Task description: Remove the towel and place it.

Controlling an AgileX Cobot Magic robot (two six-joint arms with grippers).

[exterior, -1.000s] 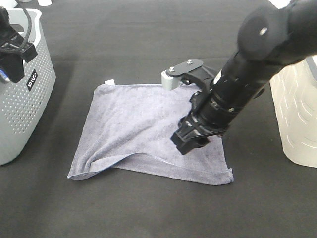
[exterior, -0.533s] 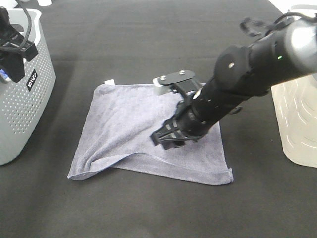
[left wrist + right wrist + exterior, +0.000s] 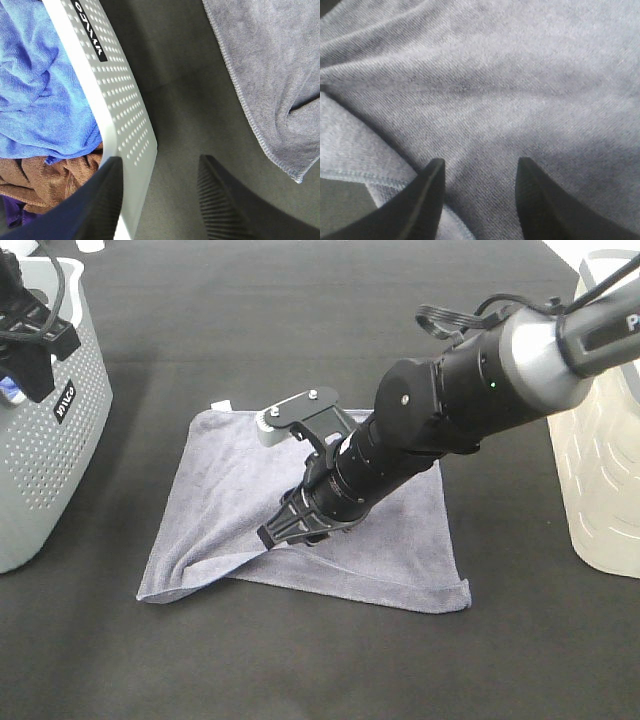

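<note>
Near edge first: bare black table (image 3: 300, 670), nothing on it up front. Just beyond, the towel (image 3: 230, 490) lies spread on the tabletop, mid-scene, grey-lavender, mostly flat w/ a raised fold running along its near-left part; small white tag (image 3: 220, 405) sits at the far-left corner. Right gripper (image 3: 290, 533) is down over that fold, reaching in from the right across the cloth. Wrist view shows its fingers (image 3: 427, 197) parted, a clear gap btwn them, cloth filling the view right below; nothing pinched, and can't tell if the tips actually touch the fabric. Seam edge of the towel shows beside one finger, dark table past it.

Right side, cream ridged basket (image 3: 605, 460) stands well apart from the towel, partly cut off by the frame.

Left side, grey basket (image 3: 50, 430) w/ dotted wall and a black label, near the towel's left edge but not touching. Left gripper (image 3: 160, 200) hangs above the basket's rim area, fingers spread, holding nothing; one finger over the basket wall, the other over bare table. Inside the basket: bright blue cloth (image 3: 40, 90) on top, brown cloth (image 3: 55, 175) under it.
</note>
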